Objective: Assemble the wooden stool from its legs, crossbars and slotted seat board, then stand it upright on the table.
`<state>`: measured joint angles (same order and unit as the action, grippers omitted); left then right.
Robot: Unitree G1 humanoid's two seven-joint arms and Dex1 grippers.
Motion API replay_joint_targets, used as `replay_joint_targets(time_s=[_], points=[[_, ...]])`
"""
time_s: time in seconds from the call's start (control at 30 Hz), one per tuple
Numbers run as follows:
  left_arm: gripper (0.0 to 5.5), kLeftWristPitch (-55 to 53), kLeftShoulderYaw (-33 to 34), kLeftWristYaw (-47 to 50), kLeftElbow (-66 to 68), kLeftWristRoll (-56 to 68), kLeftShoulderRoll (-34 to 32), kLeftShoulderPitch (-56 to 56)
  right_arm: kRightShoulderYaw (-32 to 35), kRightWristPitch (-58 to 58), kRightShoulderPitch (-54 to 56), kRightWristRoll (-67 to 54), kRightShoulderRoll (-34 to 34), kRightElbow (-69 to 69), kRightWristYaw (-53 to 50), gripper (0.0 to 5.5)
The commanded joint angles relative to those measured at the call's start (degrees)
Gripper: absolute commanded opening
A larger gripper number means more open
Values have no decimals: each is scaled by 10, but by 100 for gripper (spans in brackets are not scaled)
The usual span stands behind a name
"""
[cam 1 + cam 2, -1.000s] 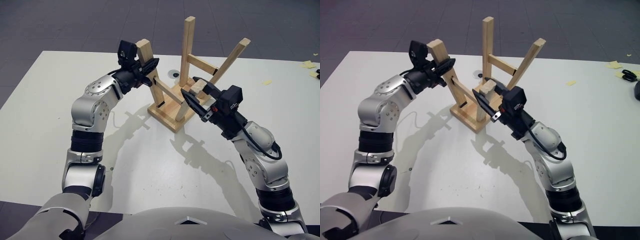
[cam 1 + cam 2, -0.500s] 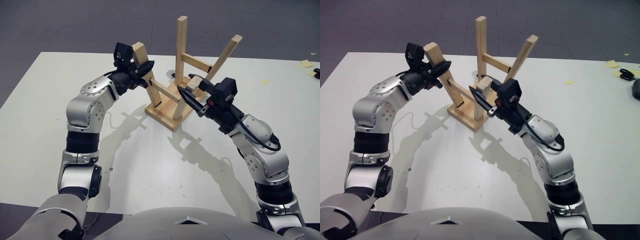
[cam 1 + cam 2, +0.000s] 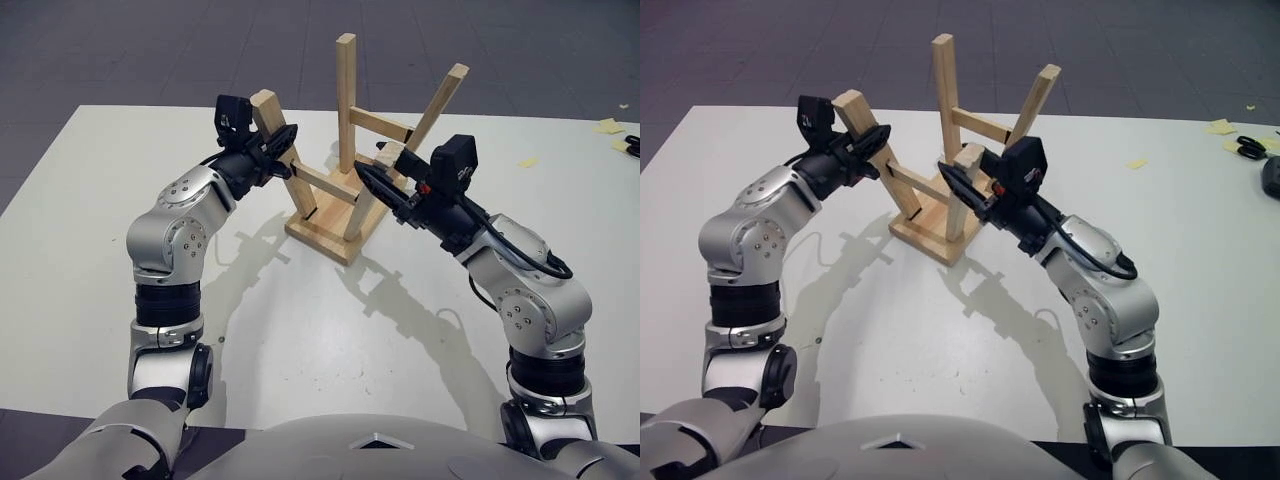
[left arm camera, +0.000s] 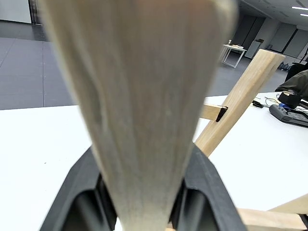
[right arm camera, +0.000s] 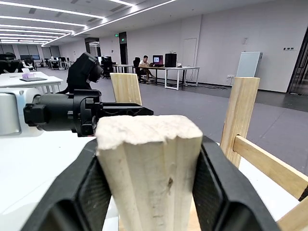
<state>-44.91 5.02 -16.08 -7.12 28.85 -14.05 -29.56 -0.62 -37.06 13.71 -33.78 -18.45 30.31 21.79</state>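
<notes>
The wooden stool stands upside down, its seat board (image 3: 335,234) on the white table (image 3: 300,340) and its legs pointing up. My left gripper (image 3: 281,152) is shut on the left leg (image 3: 266,106) near its top end; in the left wrist view that leg (image 4: 144,96) sits between the black fingers (image 4: 72,192). My right gripper (image 3: 386,182) is shut on the short near leg (image 3: 392,158), which the right wrist view shows as a rough-topped leg (image 5: 149,173) clamped between the pads (image 5: 216,192). Two rear legs (image 3: 346,90) (image 3: 445,95) are joined by a crossbar (image 3: 380,124).
Yellow paper scraps (image 3: 610,127) lie at the table's far right. Dark objects (image 3: 1270,175) sit at the right edge. Open tabletop lies in front of the stool and to its left.
Both grippers have kept hold of their legs and shifted left. The stool's legs have swung leftward and the seat board has slid slightly left.
</notes>
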Motion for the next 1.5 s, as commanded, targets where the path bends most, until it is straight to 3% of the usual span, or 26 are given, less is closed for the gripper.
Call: replay_joint_targets(time_s=[0.03,0.17,0.2,0.57,0.77,1.0,1.13,1.2,1.33,1.5], points=[[104,-7,-8,13,21,-22,0,19,38,-13,1,-19,15,-25,-25,296],[104,26,23,29,10,-12,12,-10,61,-6,10,-40,20,-23,-26,351],[141,32,31,31,6,-6,17,-17,64,-5,12,-43,21,-23,-25,369],[311,-7,28,-3,-49,49,11,-36,84,3,11,-50,26,-27,-32,538],[420,1,79,18,-43,68,3,-100,94,3,15,-63,34,-30,-39,540],[538,20,144,16,33,150,12,-276,112,4,52,-83,41,-45,-58,540],[538,69,144,-23,150,140,7,-330,117,8,89,-92,47,-58,-68,540],[538,60,131,-54,189,142,8,-318,119,5,96,-98,50,-60,-75,540],[538,48,18,-83,222,42,-14,-192,95,-13,57,-84,44,-52,-83,540],[538,-12,7,-45,81,72,10,-87,104,-18,47,-81,39,-45,-101,540]])
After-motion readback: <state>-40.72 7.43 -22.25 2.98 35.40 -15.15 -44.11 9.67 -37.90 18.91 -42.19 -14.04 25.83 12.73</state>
